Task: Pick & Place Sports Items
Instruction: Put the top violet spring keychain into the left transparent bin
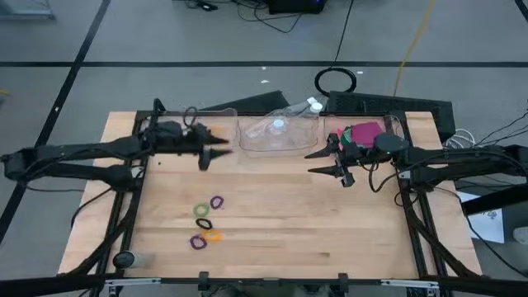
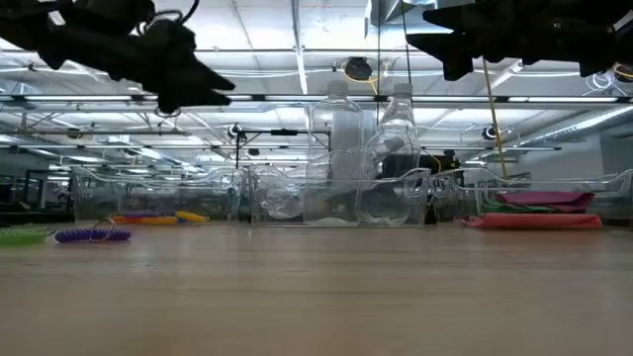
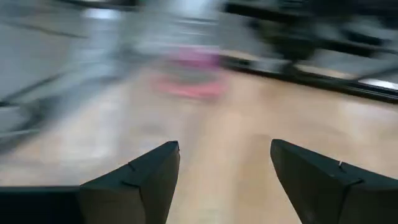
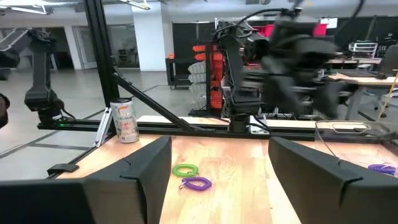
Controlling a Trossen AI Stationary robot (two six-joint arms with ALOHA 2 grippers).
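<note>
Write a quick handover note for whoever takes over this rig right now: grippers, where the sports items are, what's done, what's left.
Left gripper: open, empty, raised over the table's far left.
Right gripper: open, empty, raised near the right clear bin.
Done, by the look of it: pink and green flat pieces lie in the right clear bin.
Left: five elastic rings remain loose on the wooden table, front left of centre: purple, green, black, orange, purple. More rings seem to sit in the left bin; count unclear.
</note>
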